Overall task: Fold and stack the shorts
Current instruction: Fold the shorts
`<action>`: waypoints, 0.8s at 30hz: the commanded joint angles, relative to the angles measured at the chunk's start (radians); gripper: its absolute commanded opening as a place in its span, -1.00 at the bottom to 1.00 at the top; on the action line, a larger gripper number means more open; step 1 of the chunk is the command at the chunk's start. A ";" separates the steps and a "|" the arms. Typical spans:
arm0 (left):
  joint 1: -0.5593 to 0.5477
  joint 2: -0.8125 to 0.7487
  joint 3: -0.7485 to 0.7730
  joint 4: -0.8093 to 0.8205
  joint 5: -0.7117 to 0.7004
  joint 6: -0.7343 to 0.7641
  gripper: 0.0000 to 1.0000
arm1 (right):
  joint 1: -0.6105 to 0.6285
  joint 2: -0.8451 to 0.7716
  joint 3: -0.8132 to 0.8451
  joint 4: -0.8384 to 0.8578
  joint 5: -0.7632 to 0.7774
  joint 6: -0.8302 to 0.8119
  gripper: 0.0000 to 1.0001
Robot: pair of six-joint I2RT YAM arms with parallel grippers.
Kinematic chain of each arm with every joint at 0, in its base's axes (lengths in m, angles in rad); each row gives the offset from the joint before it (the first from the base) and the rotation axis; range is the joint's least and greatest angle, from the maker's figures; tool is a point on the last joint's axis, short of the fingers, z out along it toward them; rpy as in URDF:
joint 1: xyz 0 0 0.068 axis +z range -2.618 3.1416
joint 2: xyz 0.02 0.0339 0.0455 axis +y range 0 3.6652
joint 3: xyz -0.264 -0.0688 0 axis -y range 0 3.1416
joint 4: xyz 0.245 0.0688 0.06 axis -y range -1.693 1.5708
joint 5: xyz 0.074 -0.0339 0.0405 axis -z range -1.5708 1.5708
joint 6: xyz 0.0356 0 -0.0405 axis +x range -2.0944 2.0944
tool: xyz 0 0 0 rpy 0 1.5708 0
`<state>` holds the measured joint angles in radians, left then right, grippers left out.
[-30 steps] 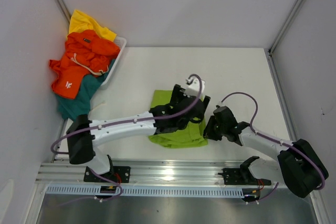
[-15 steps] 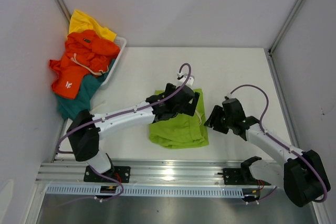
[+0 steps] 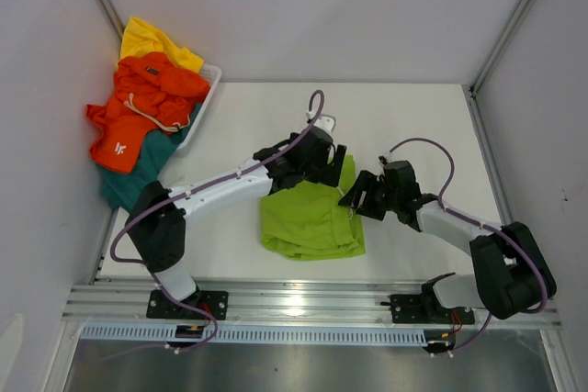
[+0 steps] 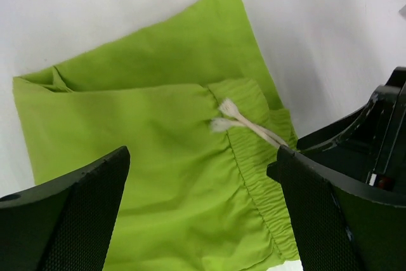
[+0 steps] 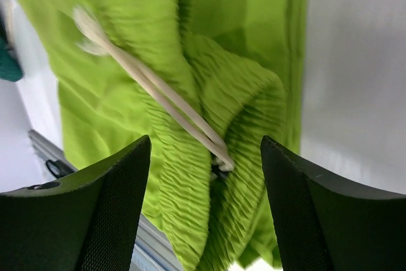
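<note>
The lime green shorts (image 3: 308,219) lie folded on the white table in front of the arms. Their gathered waistband (image 5: 222,103) and white drawstring (image 5: 149,80) are bunched at the right edge. My left gripper (image 3: 319,161) is open above the far edge of the shorts, with green cloth (image 4: 165,157) showing between its fingers. My right gripper (image 3: 356,197) is open at the shorts' right edge, its fingers either side of the bunched waistband, not closed on it. The orange shorts (image 3: 145,103), yellow shorts (image 3: 147,39) and teal shorts (image 3: 138,170) are heaped at the far left.
A white mesh basket (image 3: 208,89) holds the heap at the table's far left corner. Grey walls enclose the table on the left, back and right. A metal rail (image 3: 303,305) runs along the near edge.
My left gripper has come down above the shorts' far edge. My right gripper has moved forward and up to the waistband. More of the green cloth is uncovered.
</note>
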<state>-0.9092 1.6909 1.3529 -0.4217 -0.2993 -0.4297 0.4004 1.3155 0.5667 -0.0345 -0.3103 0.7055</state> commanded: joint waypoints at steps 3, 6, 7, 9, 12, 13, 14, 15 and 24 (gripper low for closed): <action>0.061 -0.011 0.078 0.008 0.089 0.054 0.97 | -0.018 0.063 -0.014 0.258 -0.087 0.005 0.45; 0.081 0.022 0.121 0.004 0.114 0.088 0.98 | -0.025 0.099 -0.014 0.314 -0.104 0.011 0.43; 0.087 0.061 0.135 0.001 0.135 0.106 0.98 | -0.028 0.120 -0.017 0.347 -0.113 0.015 0.41; 0.113 0.110 0.199 -0.015 0.163 0.121 0.96 | -0.029 0.145 -0.022 0.386 -0.127 0.017 0.34; 0.150 0.197 0.277 -0.020 0.235 0.144 0.94 | -0.032 0.186 -0.042 0.471 -0.150 0.034 0.18; 0.159 0.213 0.282 -0.019 0.253 0.149 0.93 | -0.035 0.197 -0.048 0.494 -0.159 0.040 0.16; 0.167 0.237 0.287 -0.015 0.285 0.152 0.92 | -0.038 0.214 -0.059 0.545 -0.170 0.054 0.12; 0.176 0.246 0.296 -0.012 0.292 0.154 0.92 | -0.044 0.220 -0.063 0.570 -0.196 0.061 0.10; 0.197 0.331 0.313 -0.009 0.348 0.192 0.90 | -0.052 0.209 -0.051 0.677 -0.222 0.061 -0.76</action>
<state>-0.7132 2.0003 1.6077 -0.4408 -0.0071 -0.2771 0.3492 1.5448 0.5053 0.5396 -0.5117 0.7734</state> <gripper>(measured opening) 0.952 0.163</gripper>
